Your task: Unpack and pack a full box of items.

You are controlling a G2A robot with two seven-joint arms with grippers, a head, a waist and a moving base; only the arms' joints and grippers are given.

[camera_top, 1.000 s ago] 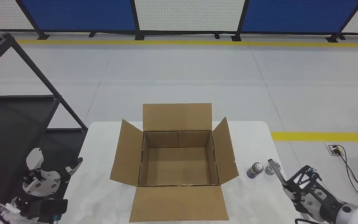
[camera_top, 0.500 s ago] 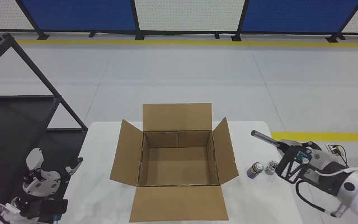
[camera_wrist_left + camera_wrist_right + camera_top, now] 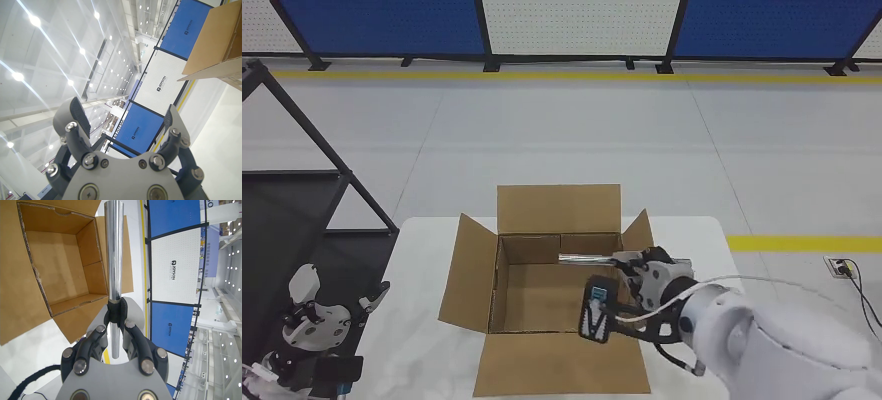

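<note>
Right gripper (image 3: 115, 312), clamping a rod (image 3: 114, 256), partly covers the box (image 3: 470, 285).

Brown cardboard box (image 3: 560, 208) upright, wide open; shiny metal rod (image 3: 587, 259) horizontal over its far side.

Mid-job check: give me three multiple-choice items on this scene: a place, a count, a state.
1. Where is the metal rod? A. on the floor B. over the cardboard box C. on the black rack
2. How many box flaps are folded open? A. none B. two C. four
3. The left end effector is: A. open B. shut on the rod C. shut on a flap
Answers: 1 B, the right end effector holds it there; 2 C, all four splay outward; 3 A, its pads stand apart, nothing between.
</note>
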